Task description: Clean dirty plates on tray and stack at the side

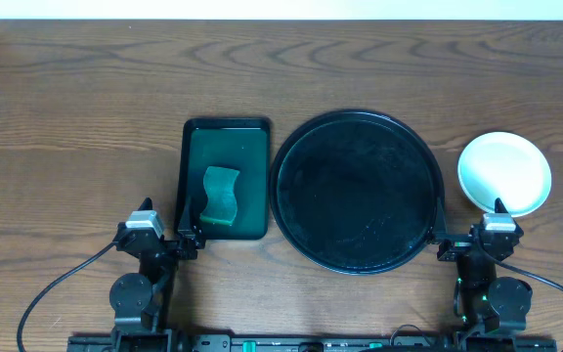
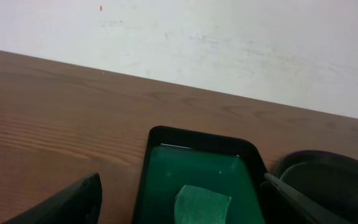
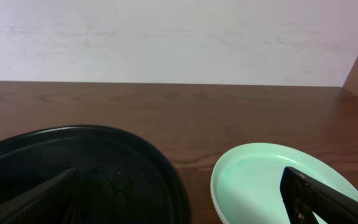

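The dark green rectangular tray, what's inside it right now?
A single green sponge lies in the green tray, toward the robot's end. The rest of its floor shows bare. What is under the sponge is covered and cannot be seen.

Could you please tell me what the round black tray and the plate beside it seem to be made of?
The black tray is probably plastic: dull black, with a soft sheen and faint marks. The plate is smooth and glossy pale mint-white with a thin rim, so likely melamine or plastic, possibly ceramic.
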